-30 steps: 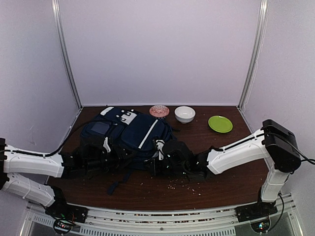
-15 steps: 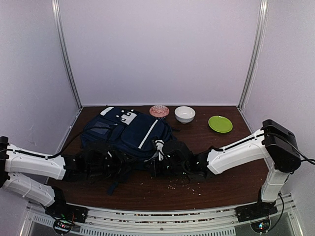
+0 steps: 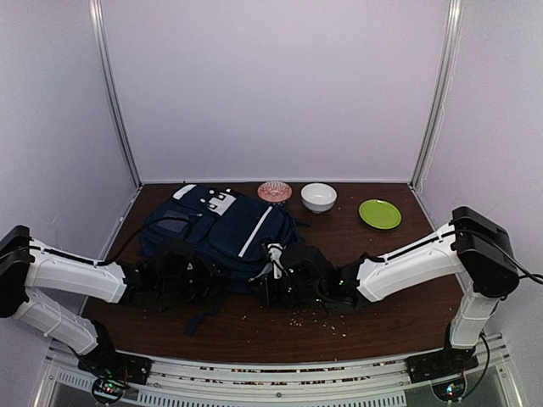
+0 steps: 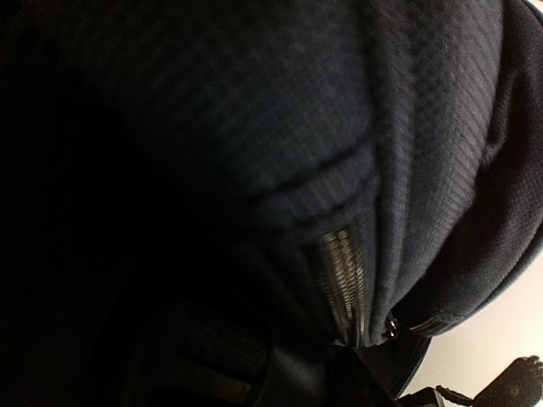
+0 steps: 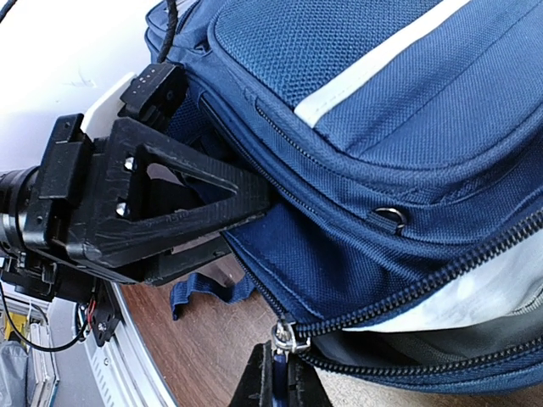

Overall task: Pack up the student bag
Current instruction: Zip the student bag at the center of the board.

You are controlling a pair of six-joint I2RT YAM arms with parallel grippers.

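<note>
Right wrist view: pinching the zipper pull (image 5: pixel 288 337) of the student bag (image 5: pixel 407 93) in the fully closed right claw (image 5: pixel 277 377), touching its side with the left claw (image 5: pixel 242 216), spread impossible to tell.

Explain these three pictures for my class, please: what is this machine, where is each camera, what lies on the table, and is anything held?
Two robot arms are bolted at the near edge of a brown table. One picture looks down from above; the other two come from a camera on each wrist. On the table lie a navy student bag, a pink dish, a white bowl and a green plate. The right tool pinches the bag's zipper pull. The left tool presses against the bag's side; whether it grips fabric is unclear.
</note>
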